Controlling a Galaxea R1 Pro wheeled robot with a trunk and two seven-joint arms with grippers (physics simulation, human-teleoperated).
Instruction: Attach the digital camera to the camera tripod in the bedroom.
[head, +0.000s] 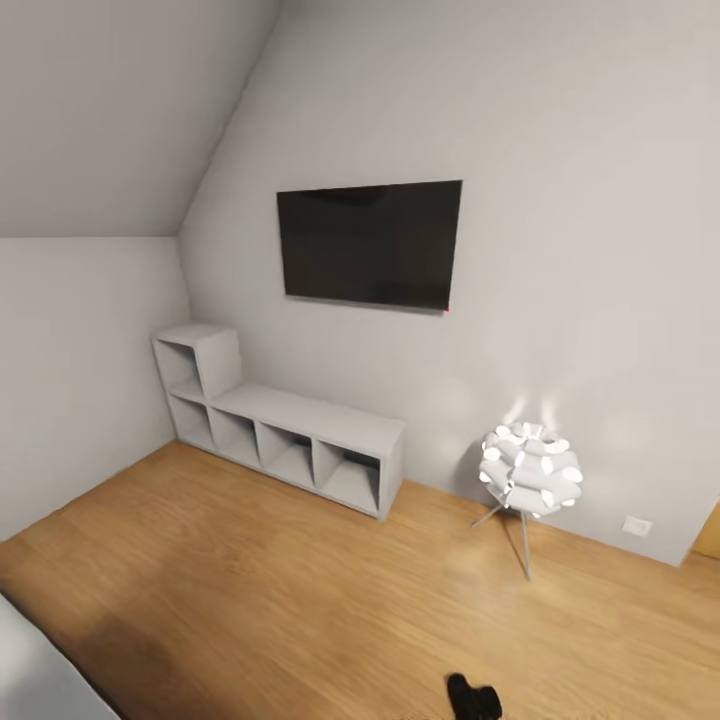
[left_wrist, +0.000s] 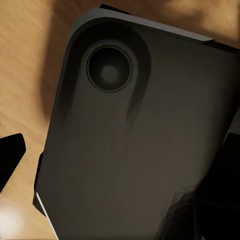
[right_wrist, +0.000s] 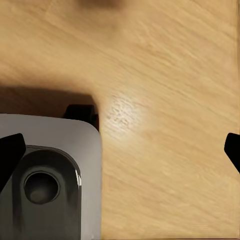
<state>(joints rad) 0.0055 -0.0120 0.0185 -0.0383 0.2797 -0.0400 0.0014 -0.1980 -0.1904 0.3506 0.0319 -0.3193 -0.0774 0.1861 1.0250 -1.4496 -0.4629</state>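
Bedroom: wood plank floor (head: 250, 590), TV (head: 370, 243) on white wall, both tools spread wide, empty.

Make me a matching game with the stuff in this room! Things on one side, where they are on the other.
Things:
1. TV
2. cube shelf
3. lamp
4. wall socket

Places:
A. standing on thin legs on the wood floor
B. hung high on the wall
C. low on the wall, right of the lamp
D. on the floor against the wall, under the TV

Pairs: 1-B, 2-D, 3-A, 4-C
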